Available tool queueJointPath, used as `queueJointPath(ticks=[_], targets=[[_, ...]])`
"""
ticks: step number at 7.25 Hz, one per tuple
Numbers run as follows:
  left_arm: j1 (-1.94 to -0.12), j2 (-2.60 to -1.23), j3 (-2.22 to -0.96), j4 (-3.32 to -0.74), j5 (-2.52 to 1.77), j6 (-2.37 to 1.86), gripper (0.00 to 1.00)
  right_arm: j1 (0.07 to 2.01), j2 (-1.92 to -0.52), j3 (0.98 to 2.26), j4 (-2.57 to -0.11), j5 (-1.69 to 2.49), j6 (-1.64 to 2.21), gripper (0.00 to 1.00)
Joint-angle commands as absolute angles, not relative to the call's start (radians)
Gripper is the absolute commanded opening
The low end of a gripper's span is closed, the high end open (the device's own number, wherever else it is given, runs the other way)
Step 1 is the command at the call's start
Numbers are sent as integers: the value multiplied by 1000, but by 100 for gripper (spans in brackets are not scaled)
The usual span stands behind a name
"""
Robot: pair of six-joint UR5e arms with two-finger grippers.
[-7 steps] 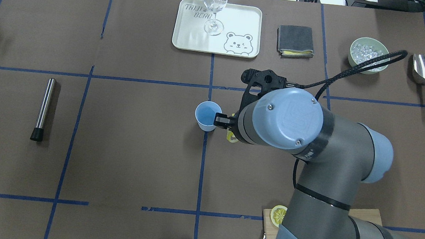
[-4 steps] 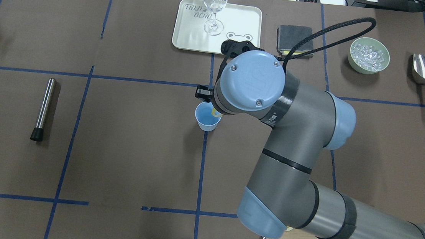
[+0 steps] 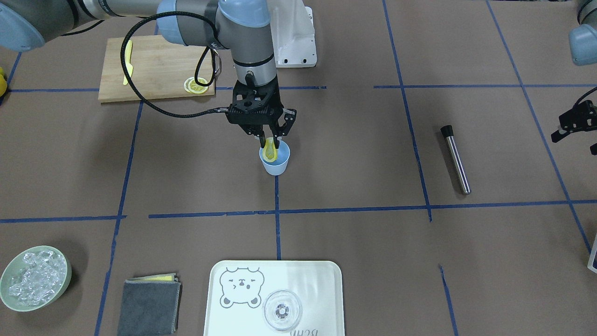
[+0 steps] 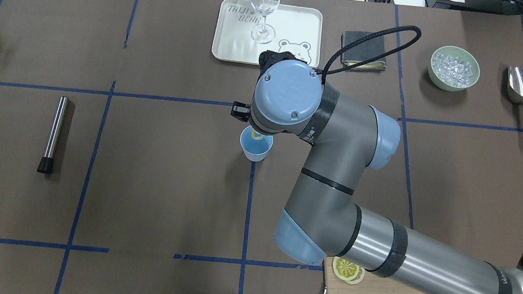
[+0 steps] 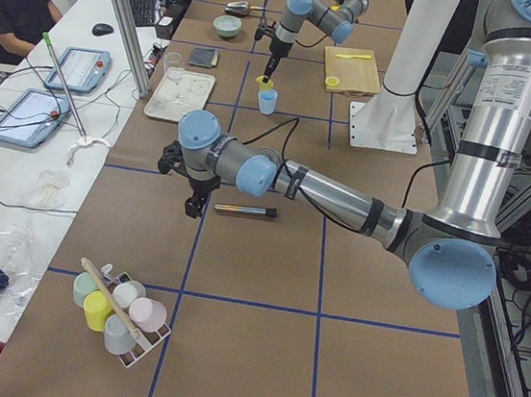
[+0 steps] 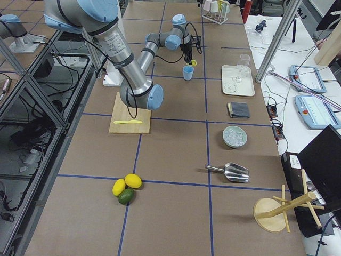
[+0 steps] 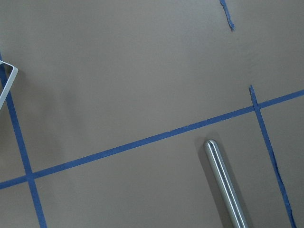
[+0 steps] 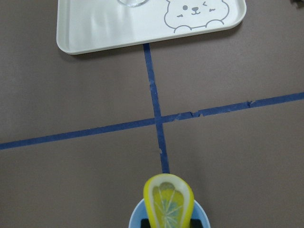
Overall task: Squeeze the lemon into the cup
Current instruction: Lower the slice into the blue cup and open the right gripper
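My right gripper (image 3: 269, 140) is shut on a lemon slice (image 3: 269, 151), squeezed into a fold. It holds the slice upright at the mouth of the light-blue cup (image 3: 275, 163), which stands at the table's middle. In the right wrist view the slice (image 8: 168, 202) sits right over the cup's rim (image 8: 135, 219). In the overhead view the wrist hides the gripper; the cup (image 4: 255, 150) and a bit of the slice (image 4: 257, 135) show beneath it. Two more lemon slices (image 3: 196, 85) lie on the wooden cutting board (image 3: 154, 60). My left gripper (image 3: 574, 123) hovers far off over the table's left part; its jaws are unclear.
A metal rod (image 3: 456, 158) lies near the left gripper. A white bear tray (image 3: 298, 280) bears a clear glass (image 3: 282, 310). A folded grey cloth (image 3: 148, 305), a pale green bowl of ice (image 3: 33, 277) and a yellow knife (image 3: 127, 60) are also there.
My right arm has swung left and away from me with the lemon slice, from the cup's right side to right over the cup's mouth. The cup has not moved.
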State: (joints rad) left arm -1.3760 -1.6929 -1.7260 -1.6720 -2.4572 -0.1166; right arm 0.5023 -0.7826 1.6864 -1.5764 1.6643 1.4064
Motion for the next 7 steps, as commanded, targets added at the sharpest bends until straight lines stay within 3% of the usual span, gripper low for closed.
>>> queueJointPath(ticks=[1,4,7], targets=[[-1376,-1692,-1729,-1672,-2456,-120,100,492,-796,1684,-1574,1667,1405,42],[-1376,-1690,-1736,-1671,-2456,-121,100,483,-796,1684,-1572,1666,1408,66],[-1377,-1689,-1753,-1669,-2456,-135,100,479,-795,1684,-1572,1666,1413,79]])
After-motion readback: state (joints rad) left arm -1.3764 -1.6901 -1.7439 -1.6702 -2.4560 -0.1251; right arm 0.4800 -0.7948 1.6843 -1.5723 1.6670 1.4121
